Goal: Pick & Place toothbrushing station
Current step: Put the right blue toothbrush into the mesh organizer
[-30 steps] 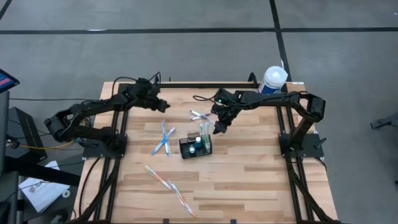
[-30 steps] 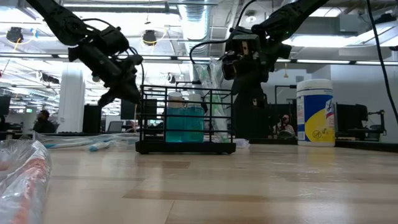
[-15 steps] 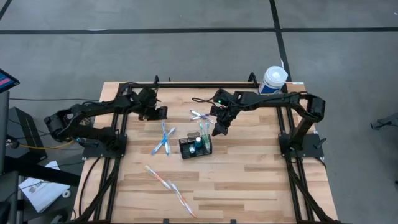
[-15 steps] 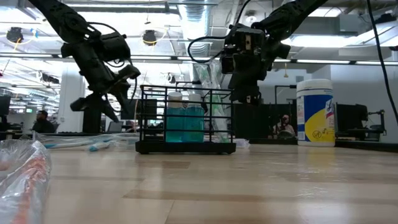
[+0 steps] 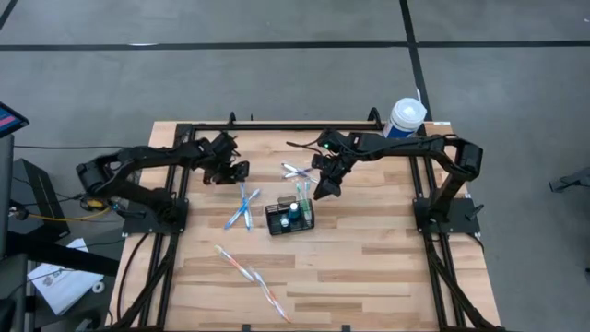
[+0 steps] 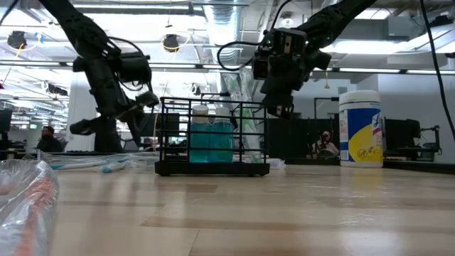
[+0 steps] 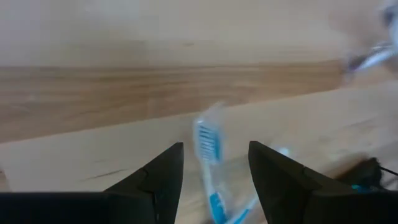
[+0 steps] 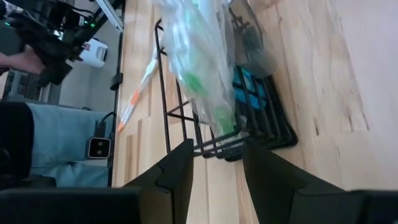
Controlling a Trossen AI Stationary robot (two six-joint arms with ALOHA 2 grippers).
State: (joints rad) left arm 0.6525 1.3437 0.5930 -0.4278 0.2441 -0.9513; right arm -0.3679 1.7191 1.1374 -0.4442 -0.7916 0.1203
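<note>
The toothbrushing station, a black wire basket (image 5: 290, 218) (image 6: 213, 139), stands mid-table with teal bottles inside. A clear-wrapped green toothbrush (image 8: 199, 68) stands upright in it. My right gripper (image 5: 321, 192) (image 8: 217, 143) hangs open just above the basket's far right side and touches nothing. A pair of blue toothbrushes in clear wrap (image 5: 241, 205) lies flat on the table left of the basket. My left gripper (image 5: 236, 173) (image 7: 214, 145) points steeply down over their far end. Its fingers are open, and a blue brush head (image 7: 208, 142) shows between and beyond them.
A white-and-yellow wipes tub (image 5: 406, 117) (image 6: 361, 128) stands at the far right corner. More wrapped toothbrushes lie behind the basket (image 5: 295, 171) and near the front edge (image 5: 244, 267) (image 6: 25, 199). A person's legs (image 8: 25, 137) show beyond the table.
My left gripper has opened from shut. It has sunk toward the table and come a little toward the near edge, over the blue toothbrushes, rolling its wrist as it went. My right gripper has stayed over the basket and turned slightly.
</note>
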